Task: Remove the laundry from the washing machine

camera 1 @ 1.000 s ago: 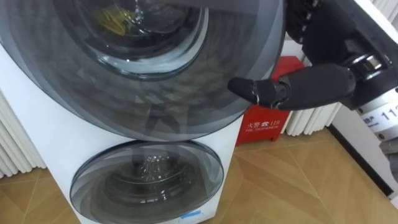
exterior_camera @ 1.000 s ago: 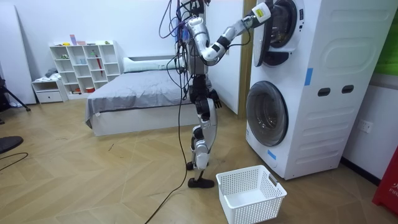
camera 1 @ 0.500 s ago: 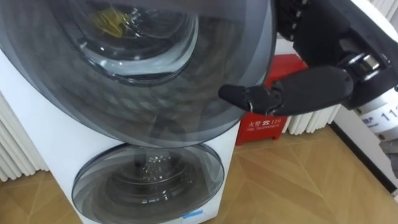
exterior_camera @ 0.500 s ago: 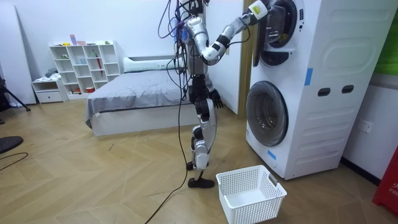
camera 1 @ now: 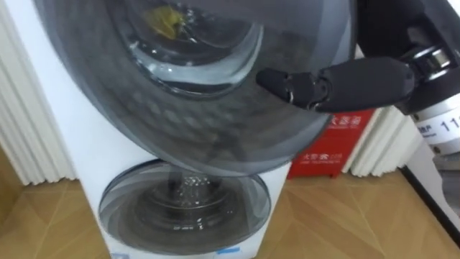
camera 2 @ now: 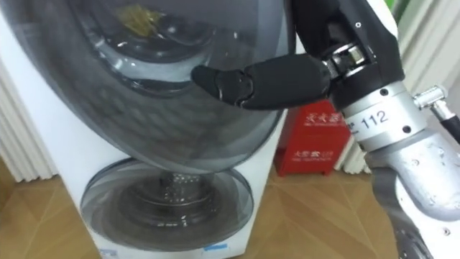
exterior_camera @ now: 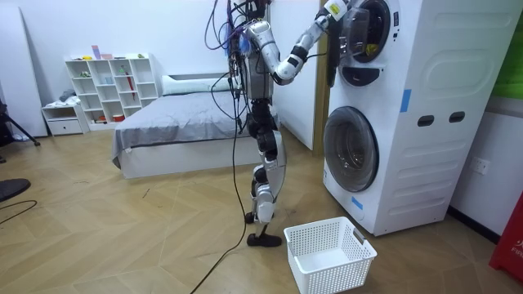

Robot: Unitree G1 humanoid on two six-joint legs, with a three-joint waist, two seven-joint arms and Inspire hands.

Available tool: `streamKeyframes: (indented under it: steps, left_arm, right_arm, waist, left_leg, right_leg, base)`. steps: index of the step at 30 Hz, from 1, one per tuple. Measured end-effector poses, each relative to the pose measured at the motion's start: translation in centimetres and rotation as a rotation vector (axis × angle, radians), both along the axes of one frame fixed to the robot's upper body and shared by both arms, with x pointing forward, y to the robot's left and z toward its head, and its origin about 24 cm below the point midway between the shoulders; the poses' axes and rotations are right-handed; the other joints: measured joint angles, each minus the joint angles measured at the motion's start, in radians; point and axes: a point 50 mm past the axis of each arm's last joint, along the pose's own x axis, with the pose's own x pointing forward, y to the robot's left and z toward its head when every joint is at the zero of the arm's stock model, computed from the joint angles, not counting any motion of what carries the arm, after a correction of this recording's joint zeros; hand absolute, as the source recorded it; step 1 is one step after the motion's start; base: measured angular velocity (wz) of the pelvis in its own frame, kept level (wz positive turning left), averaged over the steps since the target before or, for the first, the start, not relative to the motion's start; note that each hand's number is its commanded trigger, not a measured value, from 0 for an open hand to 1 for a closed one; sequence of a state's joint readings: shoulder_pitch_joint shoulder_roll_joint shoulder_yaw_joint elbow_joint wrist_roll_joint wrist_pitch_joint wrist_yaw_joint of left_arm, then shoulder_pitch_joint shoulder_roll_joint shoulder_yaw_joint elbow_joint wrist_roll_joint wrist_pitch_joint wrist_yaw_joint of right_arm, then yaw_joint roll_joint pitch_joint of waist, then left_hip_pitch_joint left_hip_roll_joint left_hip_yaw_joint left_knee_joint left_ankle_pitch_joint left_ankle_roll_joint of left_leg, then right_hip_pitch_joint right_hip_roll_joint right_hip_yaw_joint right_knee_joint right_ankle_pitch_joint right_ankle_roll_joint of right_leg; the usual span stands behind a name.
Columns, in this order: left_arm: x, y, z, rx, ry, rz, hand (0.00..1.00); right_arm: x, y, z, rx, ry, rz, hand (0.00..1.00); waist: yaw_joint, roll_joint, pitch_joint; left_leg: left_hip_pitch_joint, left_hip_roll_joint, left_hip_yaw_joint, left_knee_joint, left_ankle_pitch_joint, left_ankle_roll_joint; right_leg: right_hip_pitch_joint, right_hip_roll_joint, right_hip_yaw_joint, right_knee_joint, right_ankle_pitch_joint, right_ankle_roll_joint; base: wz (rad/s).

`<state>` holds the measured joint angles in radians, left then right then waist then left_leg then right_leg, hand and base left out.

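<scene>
**A:** Wider now, that upper door! A second ago it sat closer to the machine; now the room view has it swung out and nearly edge-on.

**B:** And the right hand?

**A:** Raised high, thumb out straight, laid across the door's dark rim near its right edge. It grips nothing; it is hooked round the door's edge, thumb in front and fingers behind.

**B:** Where's the laundry?

**A:** Up in the top drum: a yellow cloth, seen through the door's glass bowl. The room view shows it in the drum's mouth, well clear of the hand.

**B:** The other hand?

**A:** The left hand hangs by the hip; I can't tell how its fingers stand.

**B:** Room to work?

**A:** The lower door is closed flat beneath the overhanging upper one. A red box stands on the floor just right of the machine, behind the door's edge. A white basket sits on the floor before the machine, beside the robot's feet and touching neither. Behind the robot there is open floor up to the bed.
</scene>
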<state>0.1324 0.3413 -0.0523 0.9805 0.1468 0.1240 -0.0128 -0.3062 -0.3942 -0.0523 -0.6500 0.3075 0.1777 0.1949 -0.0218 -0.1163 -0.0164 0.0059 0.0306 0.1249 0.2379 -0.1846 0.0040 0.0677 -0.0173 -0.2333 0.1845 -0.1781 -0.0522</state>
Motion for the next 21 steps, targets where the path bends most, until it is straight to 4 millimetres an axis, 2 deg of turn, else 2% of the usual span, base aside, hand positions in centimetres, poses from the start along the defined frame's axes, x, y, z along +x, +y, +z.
streamKeyframes:
  steps: [1,5,9,16,21]
  left_arm:
    - [0.0,0.0,0.0,0.002,0.000,-0.006,0.00]
    - [0.1,0.0,0.0,0.016,0.008,-0.033,0.00]
    - [0.2,0.0,0.1,0.028,0.009,-0.061,0.00]
    - [1.6,-0.2,0.6,0.044,-0.039,-0.107,0.00]
    - [1.9,-0.2,0.7,0.039,-0.053,-0.102,0.00]
  right_arm:
    - [-0.1,0.2,0.0,-0.005,-0.011,0.017,0.00]
    - [-0.7,1.2,0.1,-0.011,-0.032,0.080,0.00]
    - [-1.3,2.3,0.0,0.032,-0.026,0.210,0.00]
    - [-1.3,2.5,-0.1,0.071,0.005,0.275,0.00]
    - [-1.3,2.6,-0.1,0.089,0.015,0.300,0.00]
  waist:
    - [0.000,0.006,0.0022]
    - [0.000,0.018,-0.0017]
    - [0.000,0.032,-0.0009]
    - [-0.003,0.033,-0.0006]
    - [-0.003,0.030,0.0004]
  left_leg:
    - [-0.003,0.001,-0.003,0.001,0.000,-0.002]
    - [-0.012,0.001,-0.015,0.001,-0.002,-0.005]
    - [-0.015,0.000,-0.022,0.001,-0.002,-0.005]
    - [-0.015,-0.002,-0.034,0.003,-0.001,-0.006]
    - [-0.015,-0.005,-0.048,-0.001,0.001,-0.009]
  right_leg:
    - [-0.001,0.001,-0.003,0.000,0.000,-0.001]
    - [-0.004,0.003,-0.004,0.001,0.000,-0.002]
    - [-0.003,0.003,-0.005,0.001,-0.001,-0.002]
    - [0.001,0.002,-0.014,0.002,-0.001,-0.003]
    - [0.002,0.001,-0.019,0.001,-0.007,-0.004]
  base:
    - [0.07]
    - [0.07]
    - [0.06]
    - [0.02]
    - [0.04]
